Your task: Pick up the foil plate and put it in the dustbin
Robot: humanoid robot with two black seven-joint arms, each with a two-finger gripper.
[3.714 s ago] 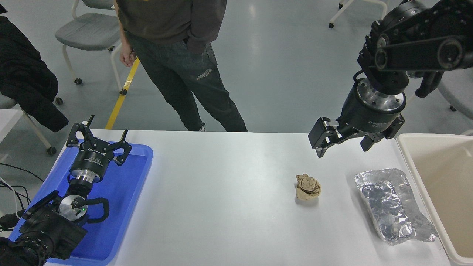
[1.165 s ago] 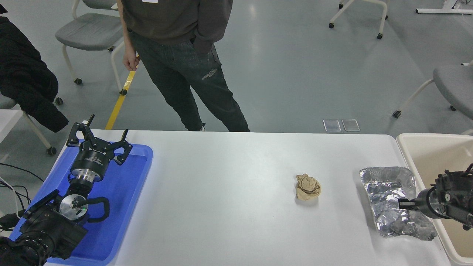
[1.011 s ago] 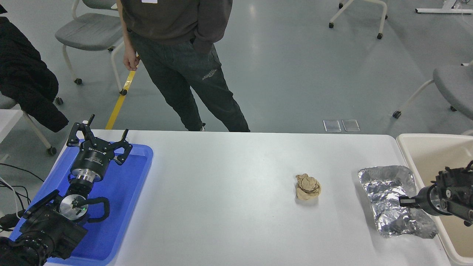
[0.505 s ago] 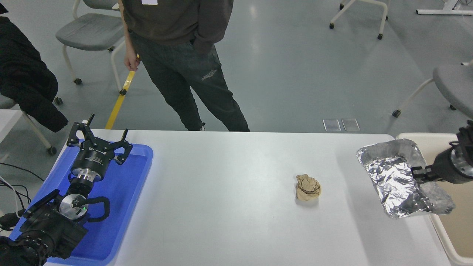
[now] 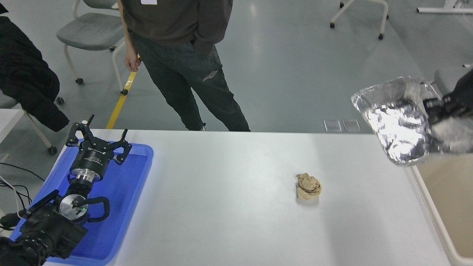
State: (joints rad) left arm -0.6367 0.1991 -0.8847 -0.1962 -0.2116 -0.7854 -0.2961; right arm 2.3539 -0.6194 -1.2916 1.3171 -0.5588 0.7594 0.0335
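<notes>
I am holding the foil plate point(image 5: 397, 125) up in the air at the right edge of the view, clear of the table point(image 5: 236, 207) and hanging over its far right corner, right where the rim of the dustbin point(image 5: 430, 210) begins. The right gripper point(image 5: 431, 111) is pinching the plate's right-hand rim, its fingers closed on the foil, though motion blur is smearing that side and I cannot make out the finger contact precisely. I am judging the plate to be very light and thin, wrinkled all over, and soft enough to crumple or tear under the squeeze; it is dangling tilted from the one pinched edge, so it is likely to flap and could slip free if I swing it fast. The rim fold seems the best place to grip, since the flat middle would only buckle. Moving outward, the bin is sitting just beside the table's right edge, below and to the right of the plate, with only part of its cream interior showing. Counting things: one foil plate, one dustbin, one small brown paper wad point(image 5: 308, 186) lying on the table well apart from the plate, and one blue tray point(image 5: 125, 207) at the left end. My left gripper point(image 5: 99, 143) is parked over that tray with its fingers spread open and empty. One person point(image 5: 177, 55) is standing at the table's far side.
</notes>
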